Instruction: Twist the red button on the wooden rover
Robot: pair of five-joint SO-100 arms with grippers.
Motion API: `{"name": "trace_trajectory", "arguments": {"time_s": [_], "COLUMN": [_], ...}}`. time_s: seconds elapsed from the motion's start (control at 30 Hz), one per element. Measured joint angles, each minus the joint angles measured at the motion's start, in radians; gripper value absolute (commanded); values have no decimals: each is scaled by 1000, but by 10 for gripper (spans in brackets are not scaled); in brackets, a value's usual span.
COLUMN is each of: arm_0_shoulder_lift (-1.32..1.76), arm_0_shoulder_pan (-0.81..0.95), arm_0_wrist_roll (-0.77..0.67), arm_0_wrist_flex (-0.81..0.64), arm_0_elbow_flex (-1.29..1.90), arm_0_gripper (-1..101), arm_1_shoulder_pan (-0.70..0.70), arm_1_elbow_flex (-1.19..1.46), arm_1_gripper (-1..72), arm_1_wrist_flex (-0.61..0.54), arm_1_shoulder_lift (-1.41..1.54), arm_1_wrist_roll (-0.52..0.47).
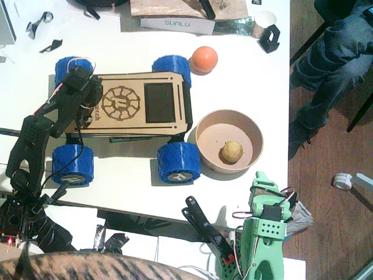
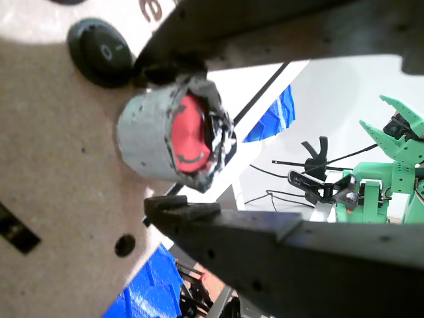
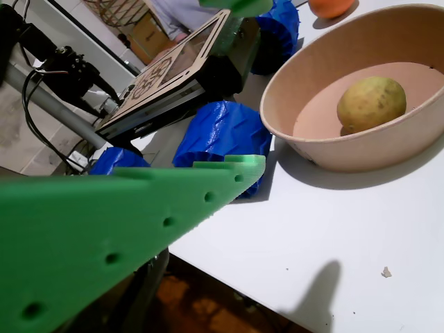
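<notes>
Black left gripper (image 2: 182,129) straddling round red button (image 2: 189,136)

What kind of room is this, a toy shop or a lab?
Probably a hobby robotics workshop, not a shop. A black left arm and green right arm share a white table with a wooden rover, and loose parts and wires lie around.

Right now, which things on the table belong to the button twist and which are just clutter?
In the job:
- small round red button
- flat plywood rover with blue wheels
- black left gripper, jaws on either side of the button

Lying about:
- orange ball
- tan paper bowl
- yellowish round fruit inside it
- green right gripper, away from the rover
</notes>
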Motion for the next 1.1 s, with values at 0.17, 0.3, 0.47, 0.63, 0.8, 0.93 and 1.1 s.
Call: {"name": "trace_trajectory", "arguments": {"time_s": [0.17,0.3,0.47,0.63,0.8,0.93,1.1], "arm_0_shoulder_lift": [0,-5,-6,-6,-6,-6,-6], "arm_0_shoulder_pan": [0,18,52,51,51,51,49], "arm_0_wrist_roll": [0,-6,-8,-5,-3,-3,-3], "arm_0_wrist_flex": [0,2,2,-2,-2,2,2], "arm_0_elbow_flex": [0,-2,-2,-2,-2,-2,-2], "arm_0_gripper": [221,226,210,156,4,3,2], "arm_1_shoulder_pan": [0,0,0,0,0,0,0], "arm_1_elbow_flex": [0,0,0,0,0,0,0], "arm_1_gripper": [204,204,204,204,204,204,204], "arm_1_wrist_flex": [0,0,0,0,0,0,0], "arm_1_shoulder_lift": [0,0,0,0,0,0,0], "arm_1_wrist_roll": [0,0,0,0,0,0,0]}}
